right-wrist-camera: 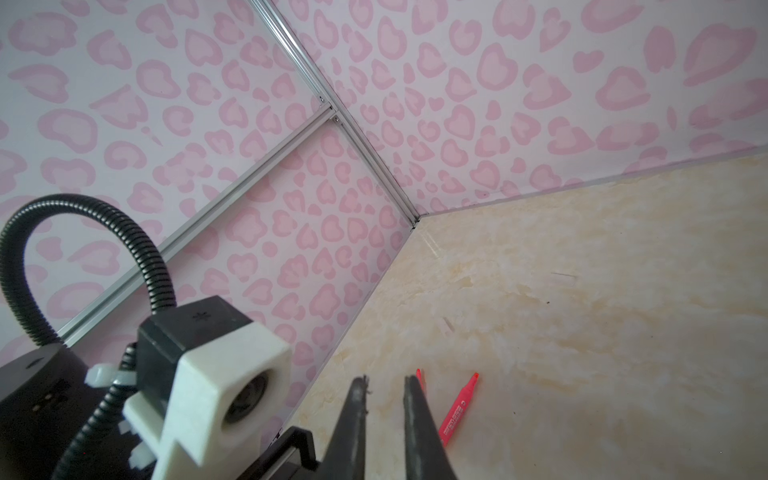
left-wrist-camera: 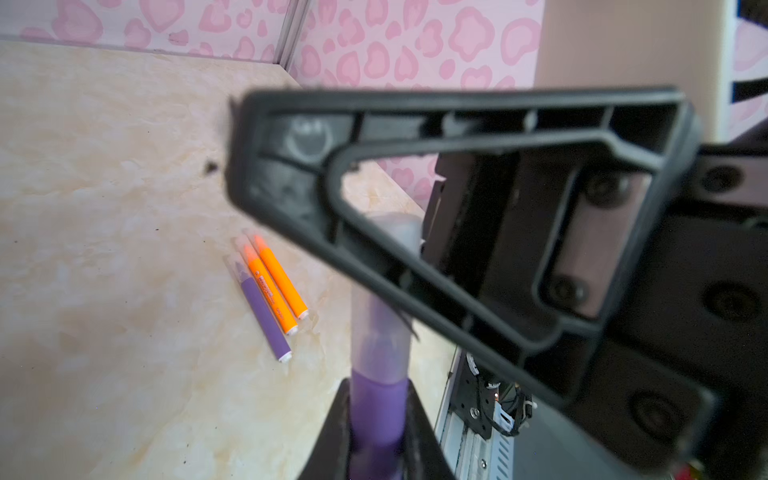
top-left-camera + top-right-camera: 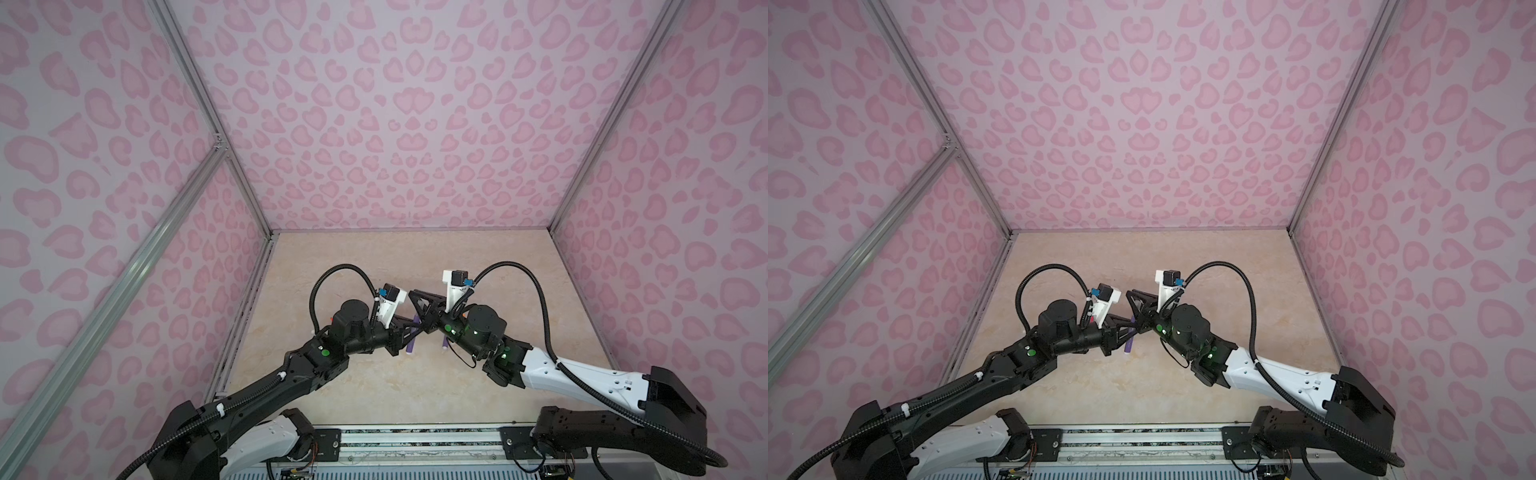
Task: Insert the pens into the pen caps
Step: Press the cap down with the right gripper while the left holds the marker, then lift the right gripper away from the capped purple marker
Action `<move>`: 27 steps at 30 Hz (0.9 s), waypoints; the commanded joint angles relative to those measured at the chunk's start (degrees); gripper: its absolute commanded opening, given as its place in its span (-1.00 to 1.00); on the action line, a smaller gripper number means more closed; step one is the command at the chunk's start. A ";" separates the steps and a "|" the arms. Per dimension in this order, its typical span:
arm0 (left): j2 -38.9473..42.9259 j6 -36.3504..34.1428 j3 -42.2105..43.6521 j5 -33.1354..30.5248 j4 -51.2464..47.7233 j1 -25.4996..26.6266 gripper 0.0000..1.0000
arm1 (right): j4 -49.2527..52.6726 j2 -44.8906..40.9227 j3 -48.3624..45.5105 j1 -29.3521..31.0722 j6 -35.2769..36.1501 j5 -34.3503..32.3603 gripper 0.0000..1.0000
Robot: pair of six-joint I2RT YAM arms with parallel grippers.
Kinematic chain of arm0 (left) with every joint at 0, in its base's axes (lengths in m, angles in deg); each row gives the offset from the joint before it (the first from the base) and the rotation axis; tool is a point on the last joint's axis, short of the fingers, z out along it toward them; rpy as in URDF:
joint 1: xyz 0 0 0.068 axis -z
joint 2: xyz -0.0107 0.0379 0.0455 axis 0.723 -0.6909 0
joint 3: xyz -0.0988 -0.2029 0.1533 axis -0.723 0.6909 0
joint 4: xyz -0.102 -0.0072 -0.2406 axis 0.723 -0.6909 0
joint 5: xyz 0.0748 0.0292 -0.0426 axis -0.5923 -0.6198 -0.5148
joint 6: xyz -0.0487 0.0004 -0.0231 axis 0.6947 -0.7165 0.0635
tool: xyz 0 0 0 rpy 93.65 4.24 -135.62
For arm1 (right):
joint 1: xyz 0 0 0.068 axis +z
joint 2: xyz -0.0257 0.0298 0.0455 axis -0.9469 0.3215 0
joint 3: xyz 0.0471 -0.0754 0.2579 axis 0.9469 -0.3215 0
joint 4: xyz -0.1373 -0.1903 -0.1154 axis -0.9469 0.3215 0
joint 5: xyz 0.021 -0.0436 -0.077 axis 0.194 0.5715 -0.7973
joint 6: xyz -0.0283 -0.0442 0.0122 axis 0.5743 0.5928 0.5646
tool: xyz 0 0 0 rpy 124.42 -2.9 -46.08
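Note:
My left gripper [image 2: 378,388] is shut on a purple pen [image 2: 379,399] and holds it above the beige surface. A clear pen cap [image 2: 380,332] sits over that pen's tip. My right gripper [image 1: 384,380] reaches across from the other side. Its black finger [image 2: 291,166] lies over the cap's far end, and its jaws stand a narrow gap apart around the cap. In both top views the two grippers meet mid-table at the purple pen [image 3: 410,347] [image 3: 1128,345]. Two pink-red pens [image 1: 457,411] lie uncapped beyond the right gripper, one half hidden by a finger.
A second purple pen [image 2: 264,311] and two orange pens [image 2: 276,286] lie side by side on the beige surface, each with a clear cap on its tip. Pink patterned walls enclose three sides. A metal rail [image 3: 415,440] runs along the front edge.

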 commanded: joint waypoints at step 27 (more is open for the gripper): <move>-0.16 -0.56 -1.98 -24.84 0.47 -1.01 -0.92 | 12.61 5.96 1.31 14.29 -7.21 -18.11 -1.00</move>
